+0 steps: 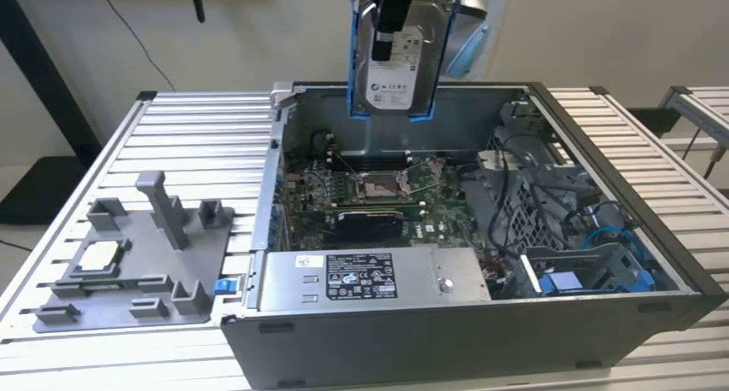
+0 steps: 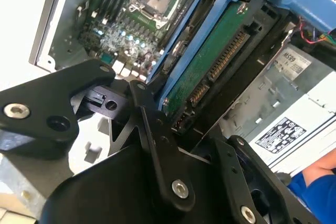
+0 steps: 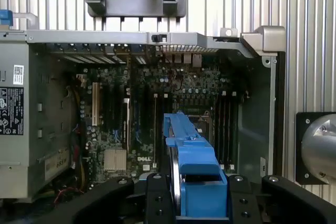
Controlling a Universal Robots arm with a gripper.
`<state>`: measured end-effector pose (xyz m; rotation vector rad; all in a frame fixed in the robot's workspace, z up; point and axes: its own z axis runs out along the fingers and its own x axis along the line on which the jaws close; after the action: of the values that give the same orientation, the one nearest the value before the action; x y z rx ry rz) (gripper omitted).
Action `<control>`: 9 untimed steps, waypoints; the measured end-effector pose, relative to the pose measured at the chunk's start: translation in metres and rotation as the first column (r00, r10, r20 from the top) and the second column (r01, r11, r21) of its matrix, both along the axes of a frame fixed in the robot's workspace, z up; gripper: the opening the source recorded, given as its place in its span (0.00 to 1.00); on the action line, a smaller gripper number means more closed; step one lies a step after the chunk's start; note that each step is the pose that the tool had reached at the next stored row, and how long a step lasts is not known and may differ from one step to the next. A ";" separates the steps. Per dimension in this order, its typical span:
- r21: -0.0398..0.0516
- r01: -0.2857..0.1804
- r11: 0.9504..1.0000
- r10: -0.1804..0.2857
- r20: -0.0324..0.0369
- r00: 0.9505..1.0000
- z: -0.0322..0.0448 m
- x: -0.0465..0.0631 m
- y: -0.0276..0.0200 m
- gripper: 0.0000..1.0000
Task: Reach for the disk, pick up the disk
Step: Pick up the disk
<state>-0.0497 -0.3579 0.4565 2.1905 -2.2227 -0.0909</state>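
Hand grips labelled disk above open computer case.

A ribbed, silver slatted tabletop spans the frame. On it, at centre and right, sits an open grey computer case. At lower left lies a grey plastic fixture tray with upright posts.

Matte black fingers — flat linkage bars, silver screw heads, bolted joints

White label on disk, another on power supply (print unreadable).
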 end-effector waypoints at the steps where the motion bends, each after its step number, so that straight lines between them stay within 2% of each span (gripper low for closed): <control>1: 0.000 0.000 1.000 0.000 0.000 1.000 0.0000 0.002 0.0000 0.00; 9: 0.000 0.000 1.000 0.000 0.000 1.000 0.0000 0.005 0.0000 0.00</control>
<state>-0.0445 -0.3579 0.4565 2.1904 -2.2228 -0.0909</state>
